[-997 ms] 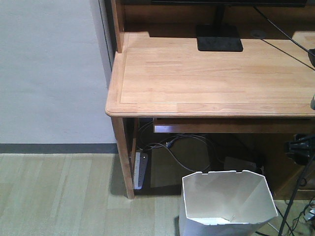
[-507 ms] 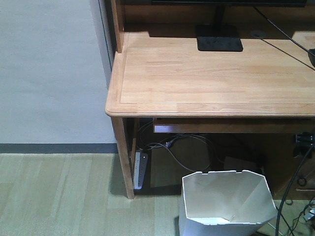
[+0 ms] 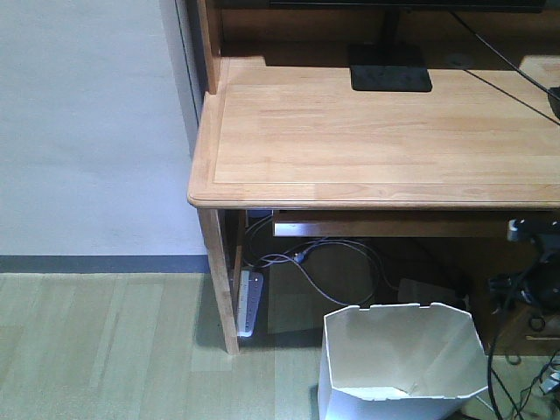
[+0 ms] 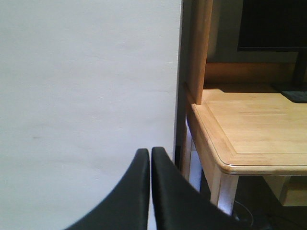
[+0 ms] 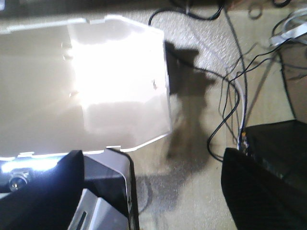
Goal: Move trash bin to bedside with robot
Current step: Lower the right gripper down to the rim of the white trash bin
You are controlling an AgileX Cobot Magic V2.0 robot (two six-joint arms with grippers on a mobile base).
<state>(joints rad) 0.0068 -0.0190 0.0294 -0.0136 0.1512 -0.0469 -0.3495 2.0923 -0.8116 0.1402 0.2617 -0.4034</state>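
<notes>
**Trash bin beside the table, right pincer open at its rim**

Trash bin (image 3: pixel 402 363) stands on the floor (image 3: pixel 105 350) at the front edge of the table (image 3: pixel 376 131), partly under it. The bed is in no view. I judge that the step in hand is the reach for a grasp, and that the carrying is not yet begun.

The right pincer (image 5: pixel 151 153) is spread wide, with its 2 black fingers (image 5: pixel 266 191) well apart. The near corner of the rim lies just before the gap. Whether a finger touches the plastic, I cannot tell. The left pincer (image 4: pixel 148 152) is pressed together, holds nothing and points at the white wall (image 4: pixel 86 86).

The next move calls for 1 finger inside the rim and 1 outside, then a gentle closing, because the bin's side looks thin and may bend. Black cables (image 5: pixel 230 110) lie on the floor just beside the bin, so I think the lift should go straight up.

The bin is smooth white plastic with flat facets and an angular rim, and it is narrower at the bottom. The table is light wood with visible grain and a rounded edge. The floor looks like pale planks.
</notes>
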